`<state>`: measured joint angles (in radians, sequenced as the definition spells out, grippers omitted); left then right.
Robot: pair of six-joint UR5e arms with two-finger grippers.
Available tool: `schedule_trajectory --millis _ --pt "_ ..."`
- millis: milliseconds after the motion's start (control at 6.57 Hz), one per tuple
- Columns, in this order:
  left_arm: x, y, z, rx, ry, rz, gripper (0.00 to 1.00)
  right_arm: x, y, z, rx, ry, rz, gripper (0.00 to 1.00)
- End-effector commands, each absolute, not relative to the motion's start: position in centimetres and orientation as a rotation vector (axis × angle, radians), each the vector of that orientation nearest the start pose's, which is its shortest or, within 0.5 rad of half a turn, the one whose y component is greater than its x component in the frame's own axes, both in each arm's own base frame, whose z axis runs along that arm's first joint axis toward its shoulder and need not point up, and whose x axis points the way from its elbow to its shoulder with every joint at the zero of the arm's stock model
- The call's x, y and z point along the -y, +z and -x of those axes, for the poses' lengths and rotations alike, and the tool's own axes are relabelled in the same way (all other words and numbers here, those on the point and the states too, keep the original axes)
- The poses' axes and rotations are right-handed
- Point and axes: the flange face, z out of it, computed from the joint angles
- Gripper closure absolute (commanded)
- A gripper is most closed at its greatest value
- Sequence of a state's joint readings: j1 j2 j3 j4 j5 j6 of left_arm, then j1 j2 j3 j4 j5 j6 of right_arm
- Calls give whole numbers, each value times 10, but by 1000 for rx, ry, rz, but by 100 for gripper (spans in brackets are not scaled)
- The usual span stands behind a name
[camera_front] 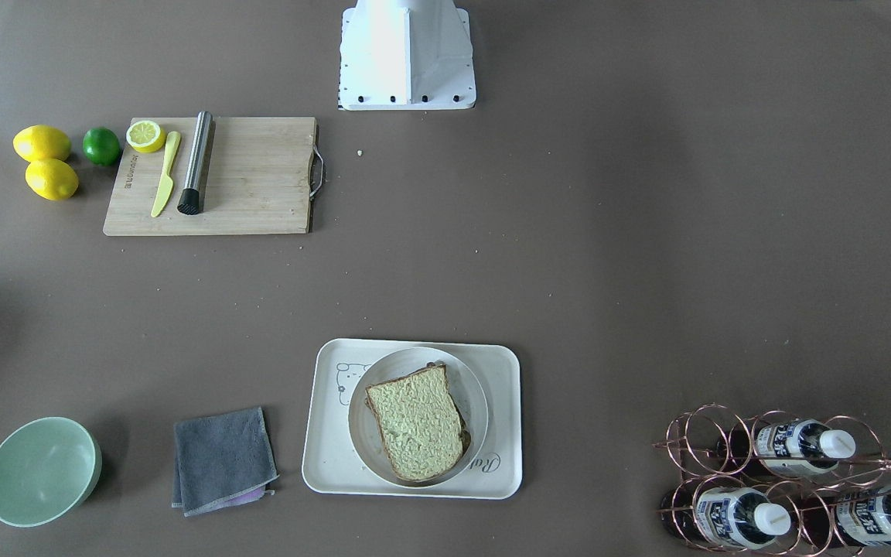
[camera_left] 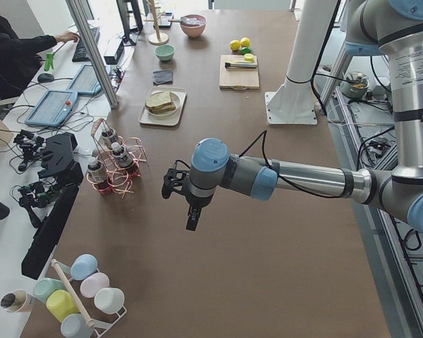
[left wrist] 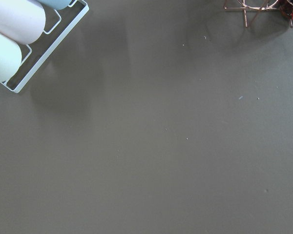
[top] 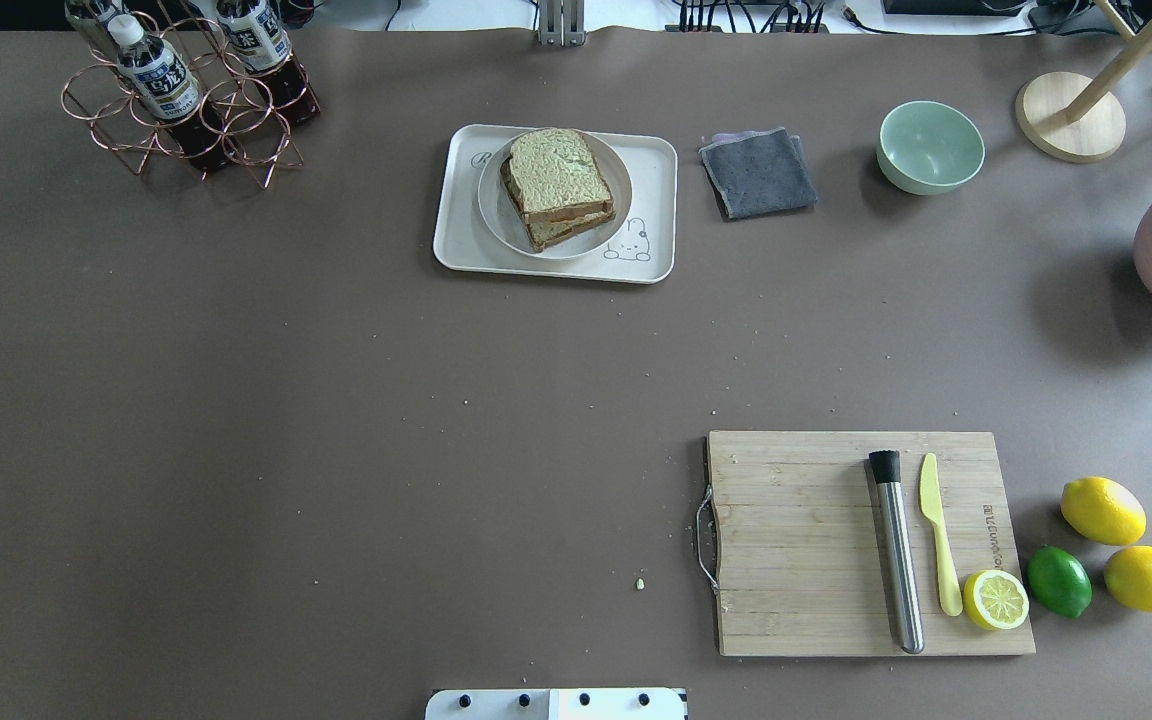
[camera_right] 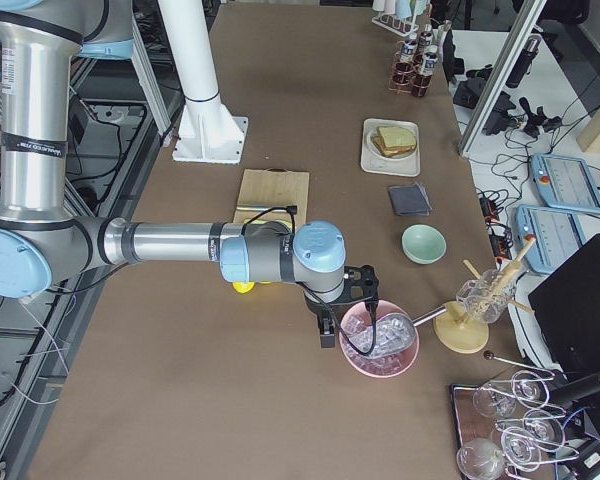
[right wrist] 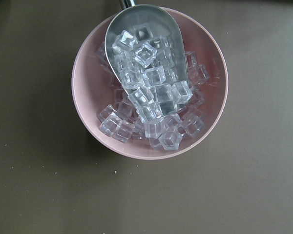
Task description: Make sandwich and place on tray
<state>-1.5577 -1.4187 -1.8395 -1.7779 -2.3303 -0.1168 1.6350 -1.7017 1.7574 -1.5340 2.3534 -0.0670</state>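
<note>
The sandwich (top: 558, 185), two greenish-tan toast slices with brown crusts, lies on a round white plate (top: 491, 205) that sits on the cream tray (top: 656, 170) at the table's far middle. An orange strip shows between the slices; the egg is mostly hidden. It also shows in the front-facing view (camera_front: 418, 422). Both arms are drawn back to the table's ends. My left gripper (camera_left: 192, 211) hangs over bare table near the bottle rack. My right gripper (camera_right: 365, 282) hangs over a pink bowl of ice (right wrist: 149, 83). I cannot tell whether either is open or shut.
A wooden cutting board (top: 796, 540) holds a steel muddler, a yellow knife and a half lemon, with two lemons and a lime beside it. A grey cloth (top: 758, 172) and a green bowl (top: 930, 146) lie right of the tray. A copper bottle rack (top: 186, 90) stands far left.
</note>
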Motion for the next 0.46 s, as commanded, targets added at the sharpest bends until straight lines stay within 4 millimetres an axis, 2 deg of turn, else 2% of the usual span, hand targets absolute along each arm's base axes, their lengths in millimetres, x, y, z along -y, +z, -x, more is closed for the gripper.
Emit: schedule_trajectory --millis 0,152,304 --pt "459 577 58 -768 33 -261 3 428 625 -95 785 -25 -136 0" --pt "456 566 65 -766 25 -285 3 424 621 -96 795 -22 -144 0" --pt "454 566 67 -761 22 -286 3 416 619 -99 800 -16 -149 0"
